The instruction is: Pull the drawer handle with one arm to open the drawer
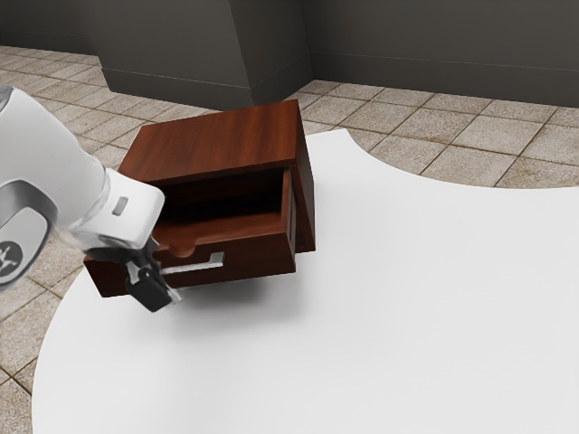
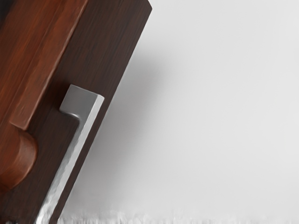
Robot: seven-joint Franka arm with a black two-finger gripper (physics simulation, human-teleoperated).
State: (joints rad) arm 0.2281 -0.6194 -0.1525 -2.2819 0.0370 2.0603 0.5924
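Beige floor tiles [image 1: 470,127] run up to a dark grey wall [image 1: 208,45] at the back; in front of them spreads a white table [image 1: 407,316] with a curved edge; on its far corner, toward the exterior view's left, sits a reddish-brown wooden cabinet [image 1: 226,136]; its drawer [image 1: 244,249] stands pulled partway out of the body, with a dark hollow showing above the drawer front; a pale metal handle [image 1: 201,265] runs across that front; the white arm [image 1: 54,199] comes in from the exterior view's left, and its black gripper [image 1: 152,291] hangs at the handle's end nearest the arm, just in front of the drawer; whether the jaws are closed on the bar I cannot tell; from the wrist, the handle [image 2: 77,144] shows as a grey bar bent at one end, standing off the dark drawer front [image 2: 107,60], with white table [image 2: 224,116] beside it.
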